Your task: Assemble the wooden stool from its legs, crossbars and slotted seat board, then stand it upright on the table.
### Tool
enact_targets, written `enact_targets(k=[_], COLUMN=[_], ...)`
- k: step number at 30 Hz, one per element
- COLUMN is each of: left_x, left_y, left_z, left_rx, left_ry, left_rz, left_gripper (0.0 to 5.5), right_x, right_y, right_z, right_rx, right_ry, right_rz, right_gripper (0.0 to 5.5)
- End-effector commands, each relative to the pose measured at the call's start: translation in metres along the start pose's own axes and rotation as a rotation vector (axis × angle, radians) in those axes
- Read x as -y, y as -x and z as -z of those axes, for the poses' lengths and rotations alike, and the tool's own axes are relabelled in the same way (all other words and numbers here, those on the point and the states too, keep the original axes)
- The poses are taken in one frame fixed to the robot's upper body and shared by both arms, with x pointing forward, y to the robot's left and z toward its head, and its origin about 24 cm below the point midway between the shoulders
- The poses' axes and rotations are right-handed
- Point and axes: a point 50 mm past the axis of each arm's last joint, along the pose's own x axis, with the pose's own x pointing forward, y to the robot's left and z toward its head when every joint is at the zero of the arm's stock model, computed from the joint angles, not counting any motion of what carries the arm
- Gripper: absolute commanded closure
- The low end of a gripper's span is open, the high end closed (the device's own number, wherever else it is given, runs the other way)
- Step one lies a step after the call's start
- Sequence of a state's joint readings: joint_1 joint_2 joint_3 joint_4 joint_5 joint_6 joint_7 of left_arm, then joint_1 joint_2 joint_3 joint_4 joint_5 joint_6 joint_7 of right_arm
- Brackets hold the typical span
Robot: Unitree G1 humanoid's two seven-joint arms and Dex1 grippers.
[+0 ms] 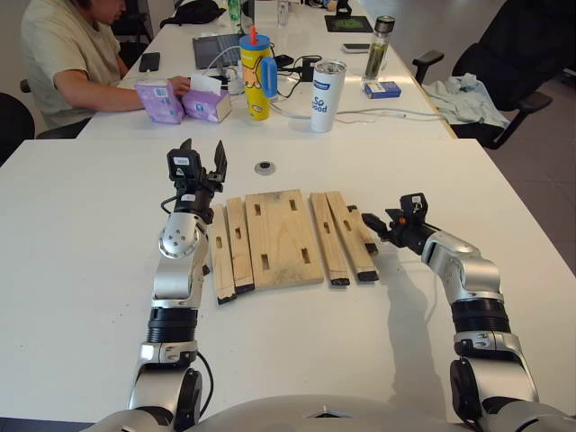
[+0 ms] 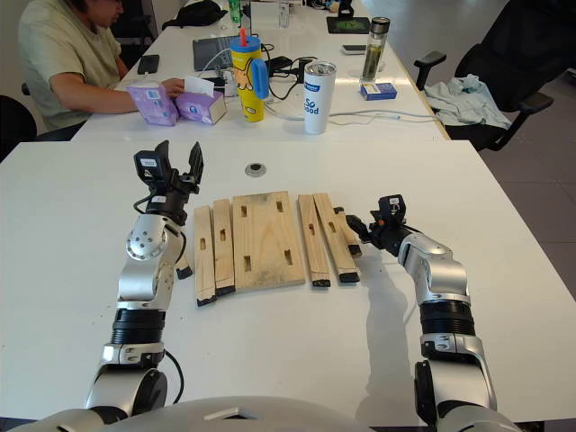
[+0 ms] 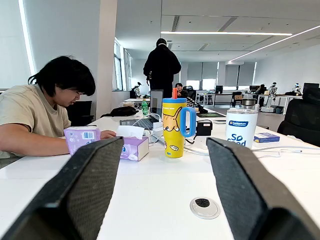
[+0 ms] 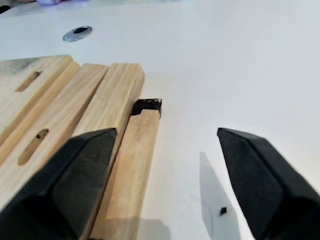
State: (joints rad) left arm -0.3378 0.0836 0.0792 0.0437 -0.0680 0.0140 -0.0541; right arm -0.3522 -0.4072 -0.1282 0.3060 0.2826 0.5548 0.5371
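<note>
The slotted seat board [image 1: 281, 238] lies flat mid-table. Two slotted leg pieces [image 1: 230, 247] lie against its left side and two more [image 1: 340, 236] against its right. A short dark-tipped crossbar [image 4: 134, 165] rests against the outermost right piece. My right gripper [image 1: 372, 225] is low over the table at the right end of the row, open, with its fingers astride the crossbar's far end and holding nothing [image 4: 164, 134]. My left gripper [image 1: 203, 149] is raised above the left leg pieces, fingers pointing forward and open, empty [image 3: 165, 145].
A round metal grommet [image 1: 264, 167] sits in the table behind the boards. On the adjoining table beyond stand a yellow cup [image 1: 256, 76], a white tumbler [image 1: 328, 94] and tissue boxes [image 1: 184, 99], where a person sits. Bare table surrounds the wood.
</note>
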Motion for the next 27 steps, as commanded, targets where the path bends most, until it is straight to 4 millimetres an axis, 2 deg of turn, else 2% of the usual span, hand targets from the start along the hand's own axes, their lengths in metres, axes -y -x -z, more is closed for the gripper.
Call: enact_targets(k=[1, 10, 14, 17, 21, 27], left_x=[-0.001, -0.001, -0.001, -0.001, -0.001, 0.000], left_y=[0.003, 0.005, 0.005, 0.004, 0.004, 0.004], left_z=[0.003, 0.004, 0.003, 0.003, 0.004, 0.003], left_rx=[-0.018, -0.022, -0.020, -0.020, -0.022, -0.020], left_ry=[0.000, 0.004, 0.003, 0.003, 0.003, 0.005], left_rz=[0.000, -0.002, -0.006, -0.002, -0.001, 0.001], left_gripper=[2.41, 2.41, 2.41, 2.41, 2.41, 2.41], right_x=[0.001, 0.001, 0.012, 0.019, 0.009, 0.000], right_y=[0.005, 0.005, 0.006, 0.006, 0.004, 0.004], right_z=[0.006, 0.019, 0.018, 0.012, 0.003, 0.004], right_rx=[-0.062, -0.169, -0.175, -0.132, -0.063, -0.061], right_ry=[0.036, 0.147, 0.205, 0.167, 0.077, 0.061], right_rz=[-0.009, -0.017, 0.064, 0.090, 0.012, -0.044], right_gripper=[1.77, 1.77, 1.77, 1.77, 1.77, 1.77])
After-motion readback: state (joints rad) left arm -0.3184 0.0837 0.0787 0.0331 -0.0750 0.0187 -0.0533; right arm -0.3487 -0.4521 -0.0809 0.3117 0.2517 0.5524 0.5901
